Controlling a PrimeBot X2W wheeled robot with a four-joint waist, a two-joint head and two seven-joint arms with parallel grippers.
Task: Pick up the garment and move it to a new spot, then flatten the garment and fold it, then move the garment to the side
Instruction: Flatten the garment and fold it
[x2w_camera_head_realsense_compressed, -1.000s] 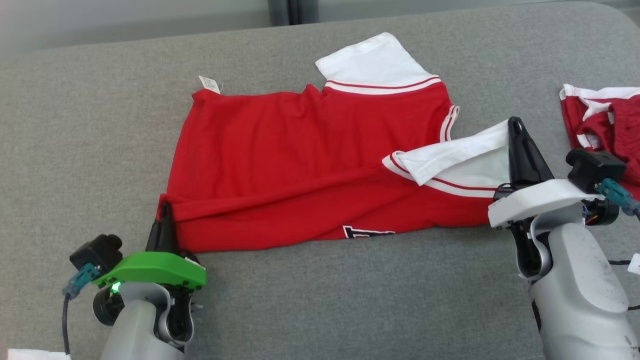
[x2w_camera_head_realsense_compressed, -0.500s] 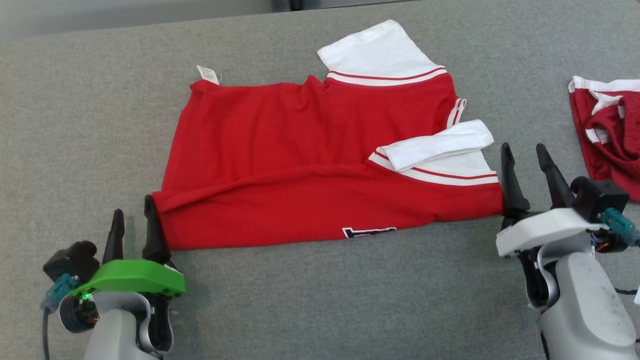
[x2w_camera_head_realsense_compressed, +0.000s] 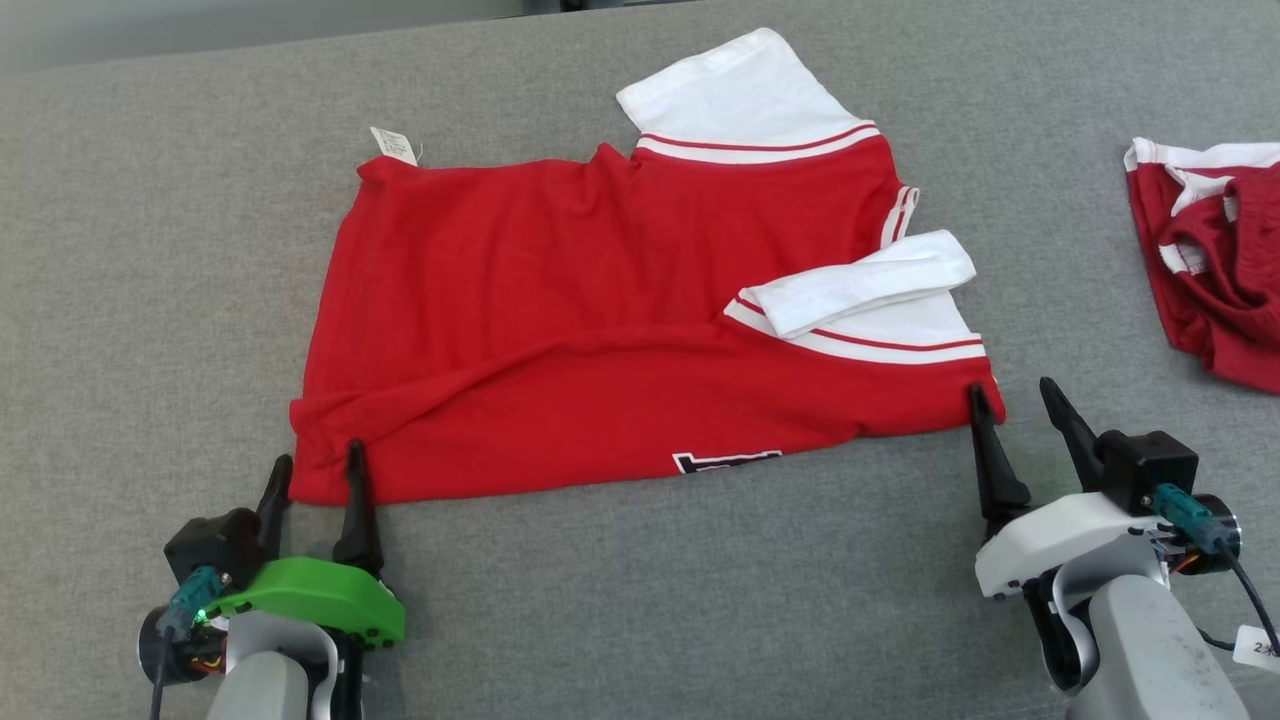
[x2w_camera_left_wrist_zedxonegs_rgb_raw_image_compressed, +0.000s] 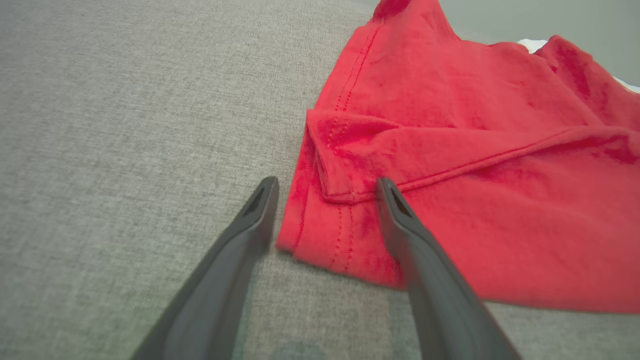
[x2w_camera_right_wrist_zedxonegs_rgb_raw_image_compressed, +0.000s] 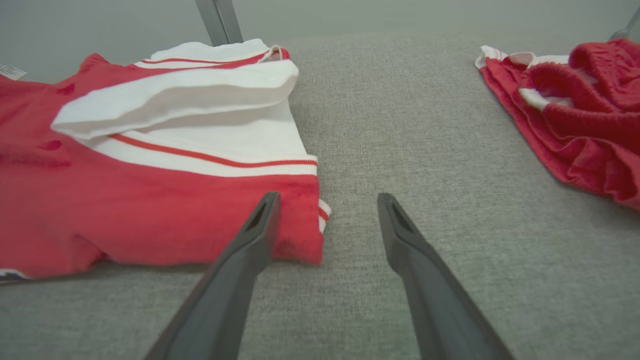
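Left gripper (x2w_camera_head_realsense_compressed: 319, 455), right gripper (x2w_camera_head_realsense_compressed: 1011, 387): jaws spread, at near corners of shirt (x2w_camera_head_realsense_compressed: 560, 330), probably poised to pinch for folding.

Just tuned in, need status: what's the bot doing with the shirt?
It's folding the jersey, which lies on the grey pad with its near edge doubled over and one white sleeve flipped back. Both grippers are open: the left gripper straddles the near left corner, the right gripper sits at the near right corner. Another red garment lies far right.
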